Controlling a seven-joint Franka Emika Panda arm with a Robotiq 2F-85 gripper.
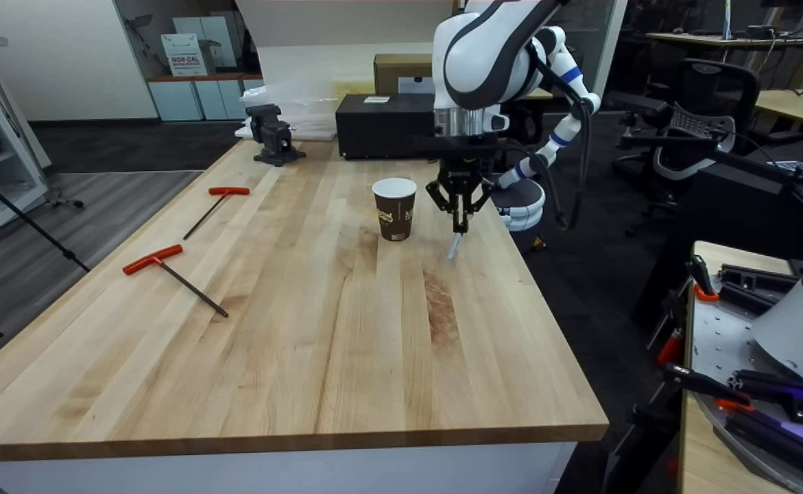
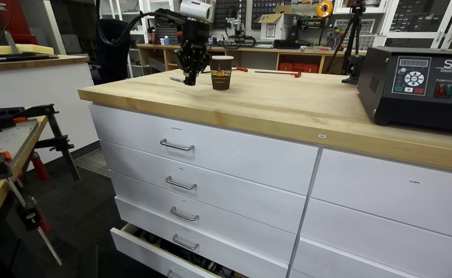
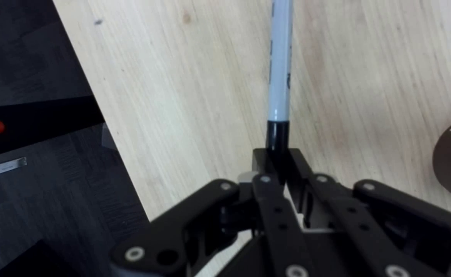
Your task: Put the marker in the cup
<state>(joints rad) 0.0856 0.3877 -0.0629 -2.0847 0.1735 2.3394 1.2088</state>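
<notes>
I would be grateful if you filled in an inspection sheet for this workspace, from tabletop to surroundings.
Surface: wooden tabletop, with a reddish patch.
Job's things: marker held outside the paper cup, which stands upright on the tabletop.
Clutter: two red-handled tools, a black vise and a black box on the tabletop.
Gripper: shut on the marker, by its black end.
Cables: black cable hangs in a loop beside the arm.
Surroundings: a lower drawer stands open; an office chair stands nearby.

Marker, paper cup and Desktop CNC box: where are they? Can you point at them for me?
Marker [image 3: 279, 80]: in the wrist view, on its pale grey barrel.
Paper cup [image 1: 394, 210]: in an exterior view, on its brown body.
Desktop CNC box [image 2: 420, 103]: in an exterior view, on its black front.
</notes>
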